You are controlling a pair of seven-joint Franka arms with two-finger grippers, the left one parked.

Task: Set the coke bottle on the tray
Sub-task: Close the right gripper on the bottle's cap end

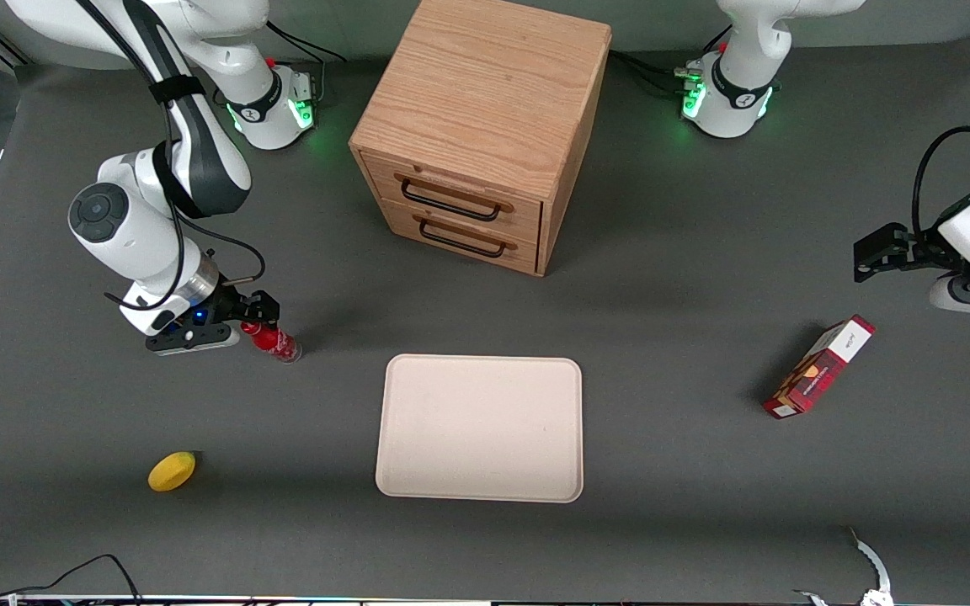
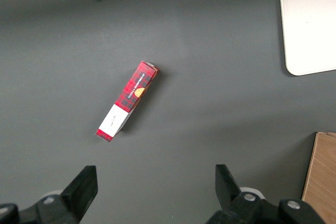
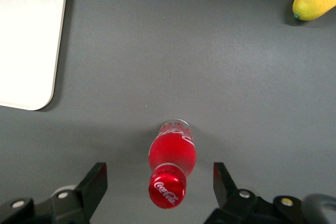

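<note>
Right arm's claw (image 1: 259,321) hangs just above the coke bottle (image 1: 274,340), fingers (image 3: 94,184) spread wide apart w/ the red cap between them, not touching it. Bottle stands upright on the grey surface (image 1: 687,471), near the tray (image 1: 480,427) but apart from it, toward the working arm's end and slightly farther from the front cam than the tray's nearest corner. Lemon (image 1: 172,470) lies on the surface, also toward the working arm's end from the tray, nearer the cam than the bottle. Wooden two-drawer cabinet (image 1: 482,126) sits farther from the cam than the tray, drawers shut. Red-and-white carton (image 1: 819,367) lies toward the parked arm's end, well apart from the tray.
</note>
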